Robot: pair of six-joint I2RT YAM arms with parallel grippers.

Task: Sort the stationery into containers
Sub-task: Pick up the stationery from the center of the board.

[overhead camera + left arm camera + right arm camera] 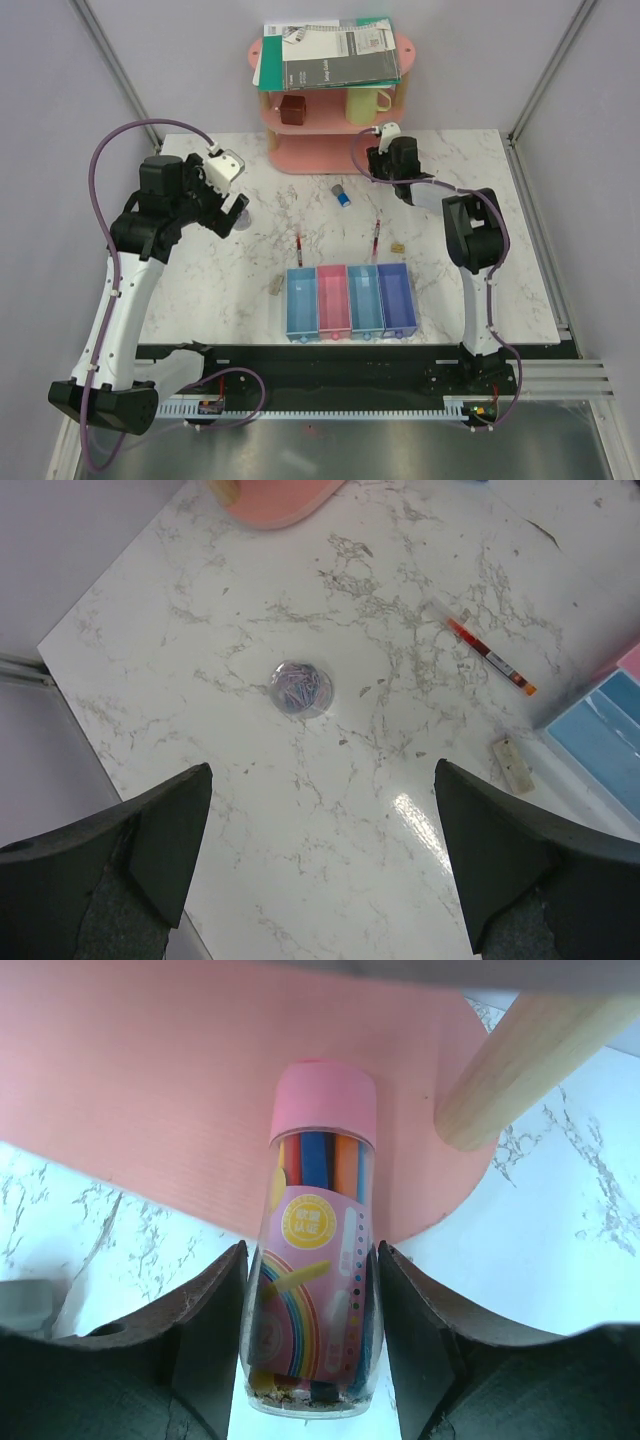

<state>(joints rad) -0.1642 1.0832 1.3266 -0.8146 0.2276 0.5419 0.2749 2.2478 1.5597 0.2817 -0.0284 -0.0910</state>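
Note:
My right gripper (312,1290) is shut on a pink-capped clear cylinder of coloured pens (322,1160), its cap over the pink rack's base. In the top view this gripper (383,140) is at the rack's right foot. My left gripper (322,860) is open and empty above the marble, just short of the round greyish disc (301,688); in the top view the gripper (234,208) is beside the disc (245,220). Two red pens (299,243) (376,236), a blue and grey tube (341,193), a tan block (397,246) and a grey block (279,287) lie near the four joined trays (301,300).
The pink shelf rack (330,150) stands at the back with notebooks (330,55) on top, a brown cube (293,108) and a yellow mug (365,100) on its shelf. A wooden rack post (520,1060) is right of the cylinder. Grey walls close both sides.

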